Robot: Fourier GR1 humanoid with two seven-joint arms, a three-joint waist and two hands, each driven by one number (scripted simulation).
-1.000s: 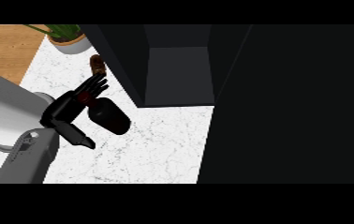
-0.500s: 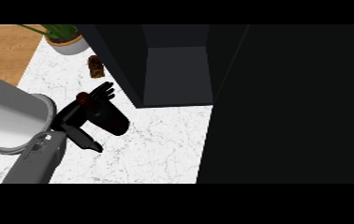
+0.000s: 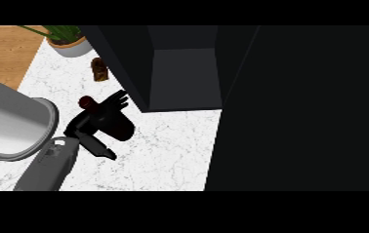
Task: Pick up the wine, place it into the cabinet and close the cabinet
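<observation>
**While the cabinet stands open, the wine is not yet in hand, nor inside**

Since the left hand point(image 3: 108, 116) is still open beside the wine bottle point(image 3: 87, 102) on the white marble counter point(image 3: 166, 149), the pick-up looks begun but not finished. The bottle's dark red top pokes out at the hand's upper left, and a dark rounded bulk shows below the palm. Black hand and dark glass merge there, so the exact outline of the hand is hard to make out. The fingers point(image 3: 119, 98) reach out straight behind the bottle toward the cabinet while the thumb comes round from below. I read that as an open hand round the bottle, not yet a clasp. The bottle has not yet left the counter.

The cabinet point(image 3: 130, 66) is just to the right of the hand, its grey inside bare and facing the view. The wide dark panel point(image 3: 296, 110) filling the right side is probably its open door. The right hand does not show.

Still to do, as I judge it, is nearly everything: gripping the bottle, carrying it across into the opening, letting go, and swinging the door shut. A small brown object point(image 3: 99, 69) and a potted plant point(image 3: 69, 44) stand further back, apart from the hand.
</observation>
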